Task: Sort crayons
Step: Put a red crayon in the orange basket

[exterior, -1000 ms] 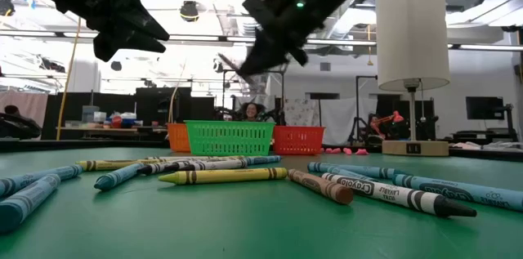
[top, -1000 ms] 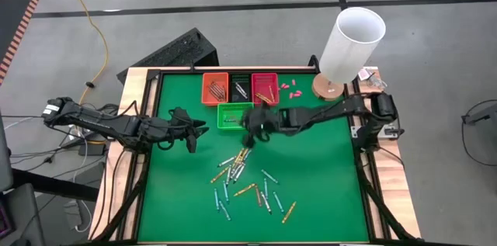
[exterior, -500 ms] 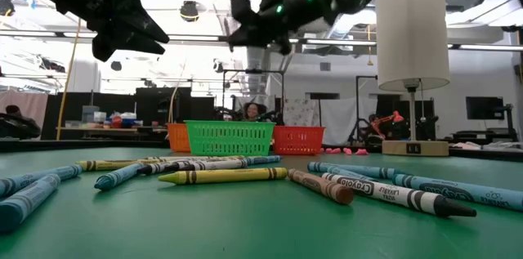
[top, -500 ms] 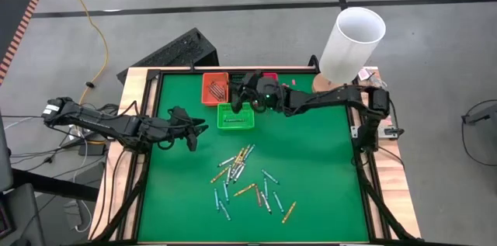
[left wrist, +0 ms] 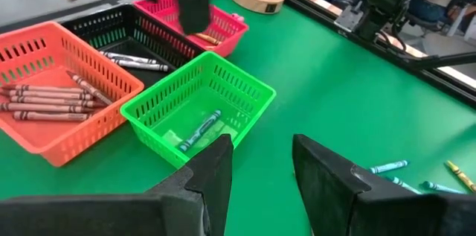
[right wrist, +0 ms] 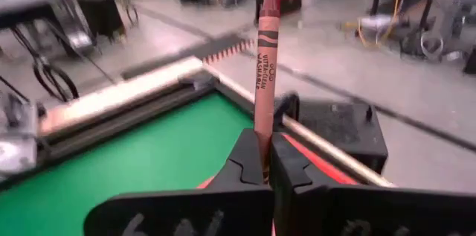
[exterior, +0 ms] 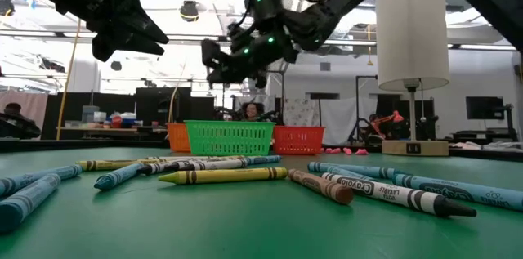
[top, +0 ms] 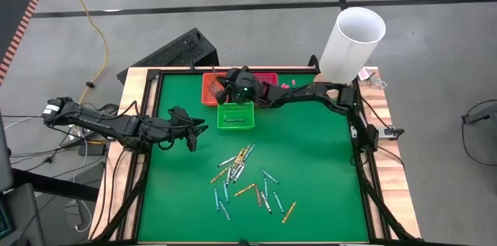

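Both arms [top: 116, 124] are being seen as matte black, built from slim jointed links with thicker joint housings. Black cabling is being run along the left arm, and a small white tag is being carried near its base. A green indicator light is being shown on the right arm [top: 311, 95] at the wrist housing. The left gripper [left wrist: 256, 163] fingers [left wrist: 212, 173] are being shown as dark, flat, angular plates. The right gripper [right wrist: 262, 163] fingers [right wrist: 242, 163] are being shown as black moulded wedges, faint markings visible below.
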